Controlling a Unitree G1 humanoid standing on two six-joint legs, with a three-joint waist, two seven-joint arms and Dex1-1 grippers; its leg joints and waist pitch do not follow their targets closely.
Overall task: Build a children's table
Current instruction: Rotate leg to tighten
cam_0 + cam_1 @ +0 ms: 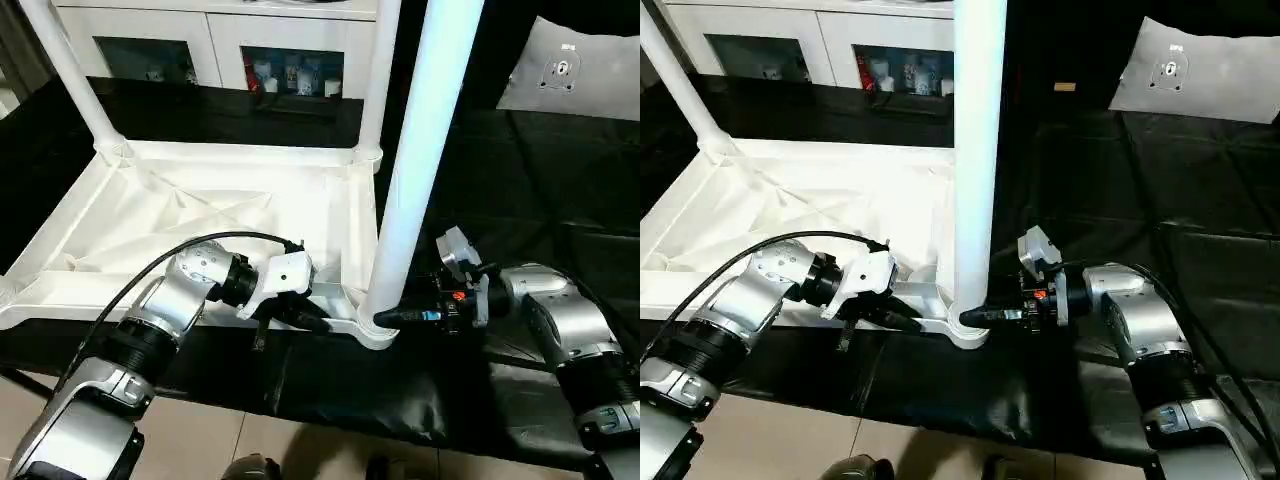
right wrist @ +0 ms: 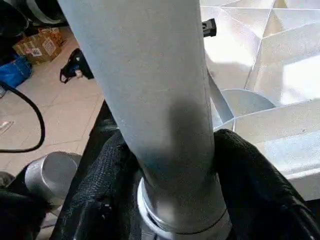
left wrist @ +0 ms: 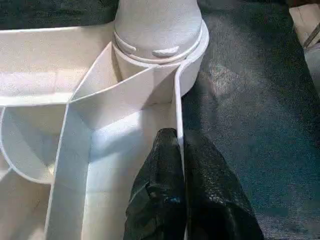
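On the black desk [image 1: 520, 170] the white table [image 1: 200, 215] lies upside down, three legs visibly standing. The left pincer [image 1: 300, 318] pinches its rim; the right pincer [image 1: 400, 316] grips the near leg [image 1: 415, 170], probably tightening it.

An upside-down white table top [image 1: 200, 215] is taking up the left half of a black-covered work surface [image 1: 520, 190], with three legs [image 1: 425, 150] standing up from its corners as obstacles. The near leg is blocking the gap between the two grippers. To the right, the black surface is lying open.
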